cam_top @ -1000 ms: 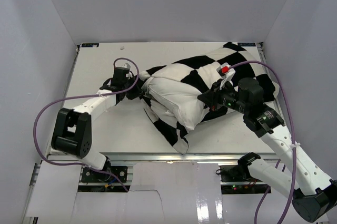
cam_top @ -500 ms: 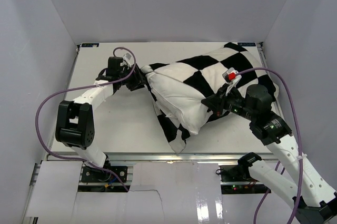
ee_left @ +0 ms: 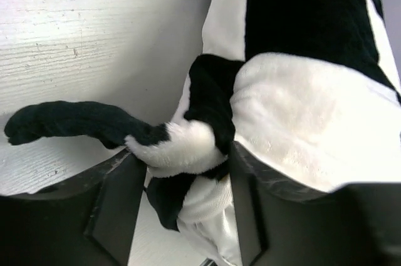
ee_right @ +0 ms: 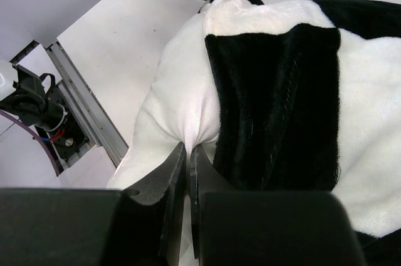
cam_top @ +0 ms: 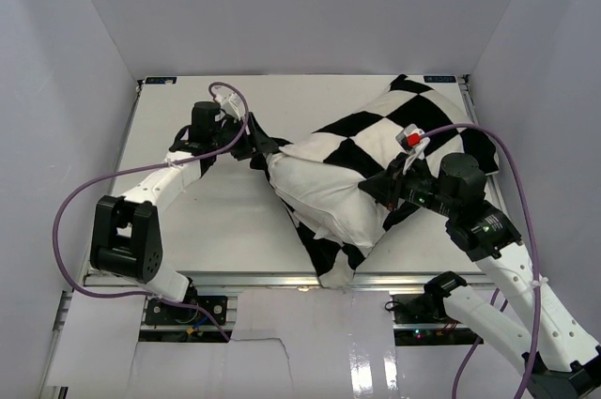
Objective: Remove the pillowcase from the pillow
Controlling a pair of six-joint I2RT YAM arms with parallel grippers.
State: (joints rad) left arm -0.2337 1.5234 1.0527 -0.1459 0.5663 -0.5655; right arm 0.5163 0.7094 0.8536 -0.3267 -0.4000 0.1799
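The black-and-white checked pillowcase (cam_top: 376,131) still covers the far right part of the pillow. The plain off-white pillow (cam_top: 324,192) bulges out of its open end toward the table's front edge. My left gripper (cam_top: 265,148) is at the left tip of the bundle. Its jaws stand apart around a bunch of plush pillowcase (ee_left: 188,147) and smooth pillow cloth (ee_left: 207,209), so the left gripper (ee_left: 185,153) is open. My right gripper (cam_top: 380,191) is shut, and the right wrist view shows this gripper (ee_right: 188,147) pinching a fold of the pillow (ee_right: 175,103) beside the pillowcase (ee_right: 276,91).
The white table (cam_top: 188,221) has white walls on three sides. A metal rail (cam_top: 272,280) runs along its near edge, and the bundle's lower corner (cam_top: 336,272) reaches it. Purple cables (cam_top: 70,207) loop off both arms.
My left gripper has opened and moved toward the far side, then right. My right gripper kept its pinch and drew the pillow slightly toward the front edge, baring more white cloth.
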